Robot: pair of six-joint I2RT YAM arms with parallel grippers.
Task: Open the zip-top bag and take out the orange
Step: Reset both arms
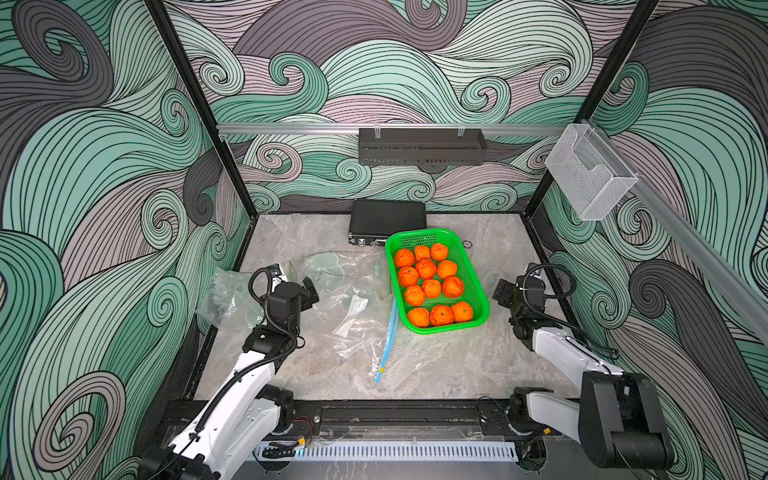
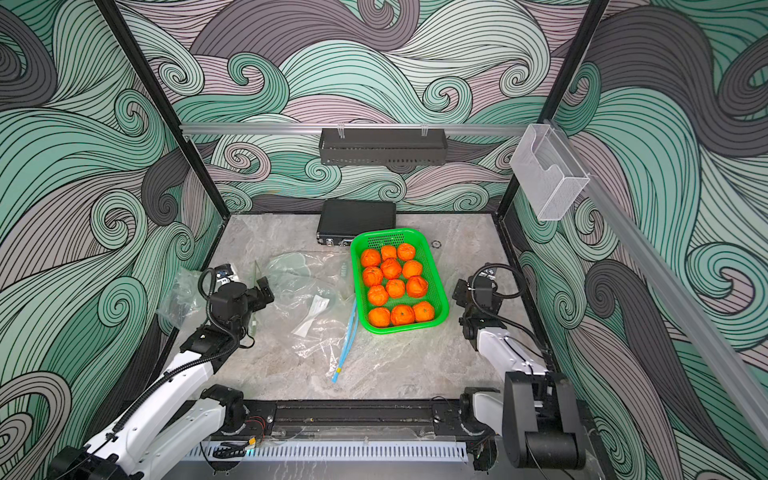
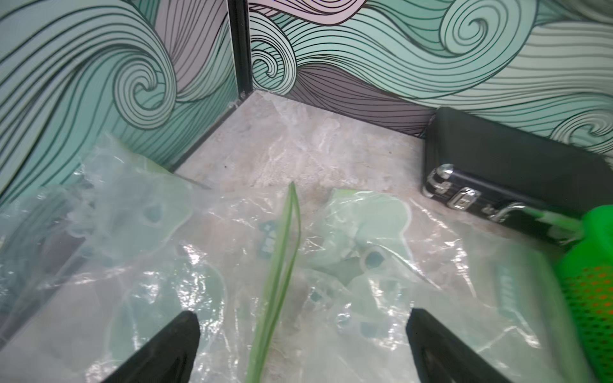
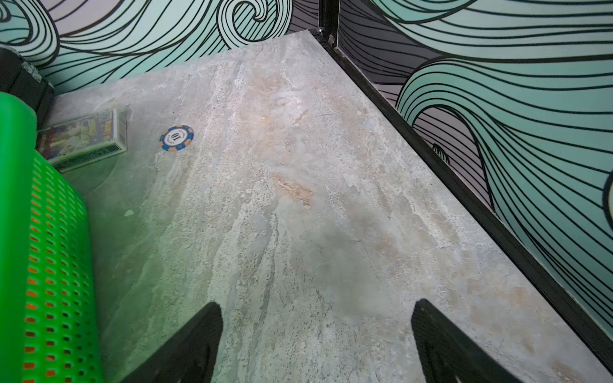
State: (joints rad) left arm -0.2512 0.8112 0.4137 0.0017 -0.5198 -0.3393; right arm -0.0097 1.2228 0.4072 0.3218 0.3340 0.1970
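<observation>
A clear, crinkled zip-top bag [image 3: 331,265] is lying flat on the marble-patterned table [image 1: 457,365]. Its green zip strip [image 3: 282,258] is running between the left fingers [image 3: 172,348], which are standing wide apart, gripping nothing. The right fingers [image 4: 195,348] are gaping wide over bare table. Round oranges [image 1: 426,268] are sitting in a perforated green basket [image 1: 424,237] between the arms.
</observation>
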